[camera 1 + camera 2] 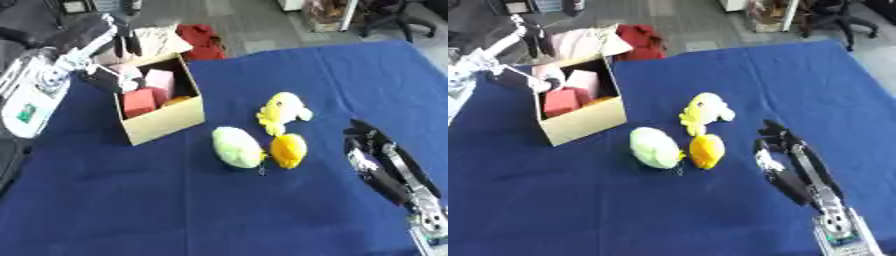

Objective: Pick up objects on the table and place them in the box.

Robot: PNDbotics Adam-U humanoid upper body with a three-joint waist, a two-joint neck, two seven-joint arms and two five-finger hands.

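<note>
An open cardboard box (166, 117) stands at the table's back left. Inside it are a red block (138, 102), a pink block (160, 80) and a pale object (128, 72). My left hand (122, 40) hangs over the box's far left corner, open, with its fingers drooping and nothing seen in them. On the cloth in the middle lie a yellow plush duck (282, 111), an orange plush (289, 150) and a light green plush (236, 146). My right hand (374, 147) rests open at the right, a short way from the orange plush.
A blue cloth (289, 210) covers the table. Past its far edge lie a red cloth (203, 41) and a pale cloth (162, 36). An office chair (394, 17) stands at the top right.
</note>
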